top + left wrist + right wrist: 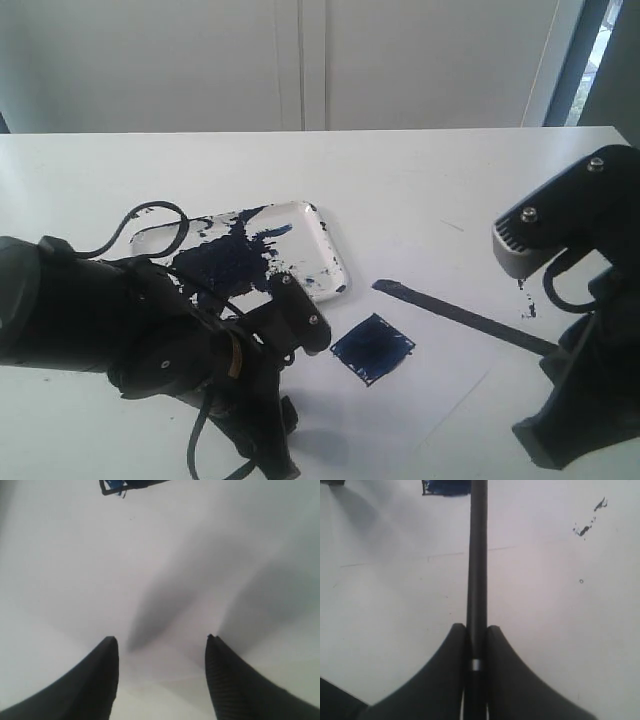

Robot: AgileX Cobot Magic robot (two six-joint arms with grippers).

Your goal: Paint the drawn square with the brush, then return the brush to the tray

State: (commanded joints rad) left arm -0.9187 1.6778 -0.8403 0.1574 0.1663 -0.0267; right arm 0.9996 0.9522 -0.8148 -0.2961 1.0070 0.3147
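Brush point(470, 315) pinched in right tool point(476, 629), tip between tray point(334, 258) and drawn square point(372, 348)

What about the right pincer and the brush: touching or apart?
Touching. The right wrist view shows the right pincer clamped on the brush handle, no gap.

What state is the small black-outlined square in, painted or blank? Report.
Painted: the small black-outlined square is covered with dark blue paint in the exterior view; the long thin black brush is off it.
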